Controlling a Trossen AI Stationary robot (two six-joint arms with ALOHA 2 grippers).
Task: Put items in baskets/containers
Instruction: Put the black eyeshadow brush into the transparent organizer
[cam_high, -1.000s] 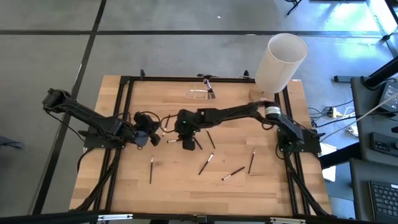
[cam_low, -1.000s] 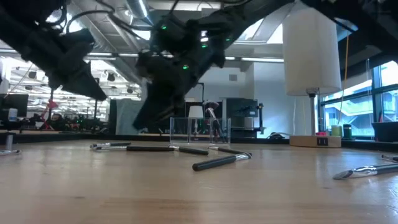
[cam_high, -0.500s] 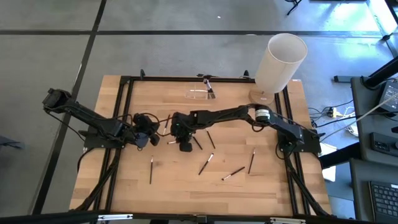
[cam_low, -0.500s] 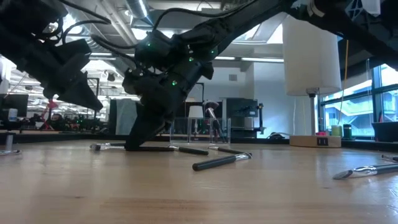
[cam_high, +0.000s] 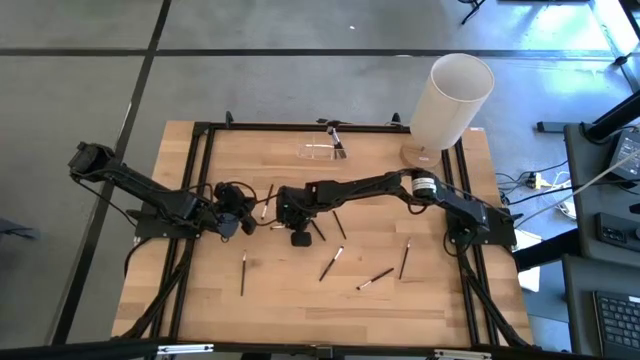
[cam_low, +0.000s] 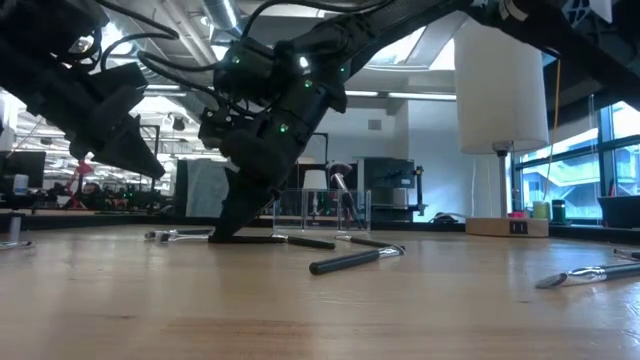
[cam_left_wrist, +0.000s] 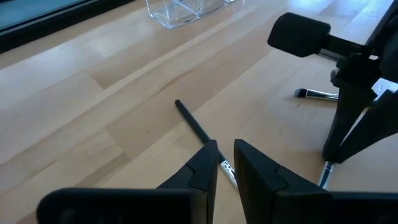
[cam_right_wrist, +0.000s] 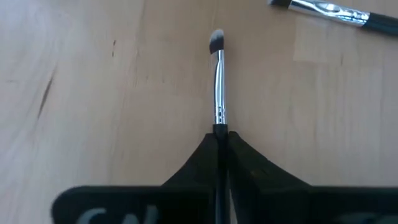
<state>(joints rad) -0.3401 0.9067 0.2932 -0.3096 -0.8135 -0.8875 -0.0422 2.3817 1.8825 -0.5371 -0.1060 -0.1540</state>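
Note:
Thin dark-handled brushes lie scattered on the wooden table (cam_high: 200, 300). My right gripper (cam_high: 287, 226) reaches in from the right to mid-table and is shut on one brush (cam_right_wrist: 218, 87), whose bristle tip (cam_right_wrist: 216, 41) points toward the table's left. My left gripper (cam_left_wrist: 227, 163) hovers just left of it, fingers a narrow gap apart, above another brush (cam_left_wrist: 194, 124) lying flat on the wood. The clear holder (cam_high: 320, 151) stands near the far edge with a brush (cam_high: 337, 140) in it. My right gripper pinches the brush's dark handle (cam_right_wrist: 219, 132), just behind the silvery ferrule, between its two fingers. The fingers slant down from the table's right, their tips at the tabletop (cam_low: 222, 234). The brush sticks out ahead of them, lying low along the wood.
More brushes lie nearer the front edge (cam_high: 242, 272), (cam_high: 331, 262), (cam_high: 375, 278), (cam_high: 404, 258) and one behind the right gripper (cam_high: 339, 222). A tall white cylinder (cam_high: 452, 95) on a tan base stands at the far right corner. A black frame borders the table.
My right gripper has come down to the tabletop, tipping more steeply, and its fingers have closed on the brush handle. The brush stays on the wood. My left gripper has come down slightly.

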